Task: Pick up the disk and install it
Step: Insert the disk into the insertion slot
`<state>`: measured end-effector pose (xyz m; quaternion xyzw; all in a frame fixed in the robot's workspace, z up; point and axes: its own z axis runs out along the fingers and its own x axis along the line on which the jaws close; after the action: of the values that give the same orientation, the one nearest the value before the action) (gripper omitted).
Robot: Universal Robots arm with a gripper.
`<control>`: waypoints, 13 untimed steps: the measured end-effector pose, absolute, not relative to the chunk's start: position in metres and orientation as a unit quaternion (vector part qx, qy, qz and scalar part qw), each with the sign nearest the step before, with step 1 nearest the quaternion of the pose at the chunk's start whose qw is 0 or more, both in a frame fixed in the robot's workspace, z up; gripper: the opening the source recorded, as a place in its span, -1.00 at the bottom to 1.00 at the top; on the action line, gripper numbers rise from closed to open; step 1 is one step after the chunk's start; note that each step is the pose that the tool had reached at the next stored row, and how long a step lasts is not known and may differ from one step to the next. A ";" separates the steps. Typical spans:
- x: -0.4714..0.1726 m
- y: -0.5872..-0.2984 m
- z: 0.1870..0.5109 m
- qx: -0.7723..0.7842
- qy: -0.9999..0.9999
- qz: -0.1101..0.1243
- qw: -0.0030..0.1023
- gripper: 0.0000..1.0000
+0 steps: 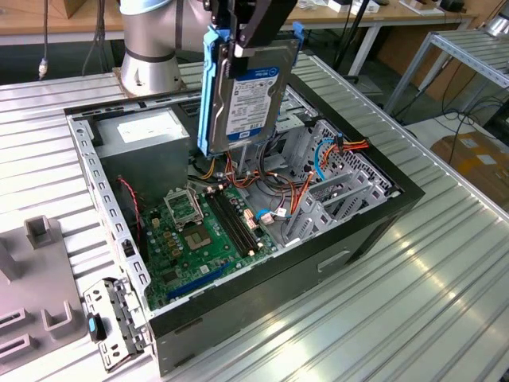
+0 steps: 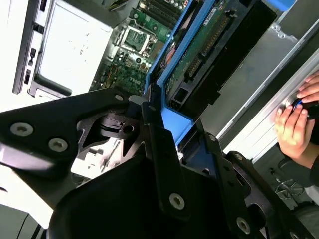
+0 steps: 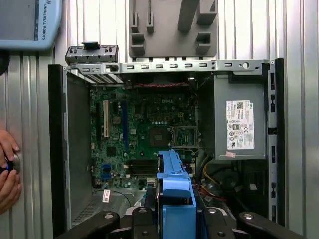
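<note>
Gripper point(image 1: 243, 41) tight around the upright disk point(image 1: 250, 95), above orange cables point(image 1: 300, 193) and motherboard point(image 1: 195, 235) in the open case point(image 1: 262, 290)

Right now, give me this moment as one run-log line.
jaws: shut on disk | disk: upright, aloft over open computer case | install: not yet seated

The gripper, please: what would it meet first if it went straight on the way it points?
Probably the loose cables beside the motherboard in the open case; the disk in the gripper would touch first. Depth is unclear.
</note>
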<state>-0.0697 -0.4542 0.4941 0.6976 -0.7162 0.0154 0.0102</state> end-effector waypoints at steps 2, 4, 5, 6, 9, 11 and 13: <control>-0.061 -0.454 0.494 0.698 -0.716 0.015 0.010 -0.26; -0.048 -0.454 0.494 0.698 -0.716 0.015 0.010 -0.26; -0.045 -0.454 0.494 0.698 -0.716 0.015 0.010 -0.26; -0.041 -0.454 0.494 0.698 -0.716 0.016 0.010 -0.26; -0.034 -0.454 0.494 0.698 -0.716 0.016 0.011 -0.26; -0.033 -0.454 0.494 0.698 -0.716 0.017 0.011 -0.26; -0.033 -0.454 0.494 0.698 -0.716 0.017 0.011 -0.26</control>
<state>-0.0328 -0.4544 0.4937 0.6976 -0.7162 0.0166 0.0114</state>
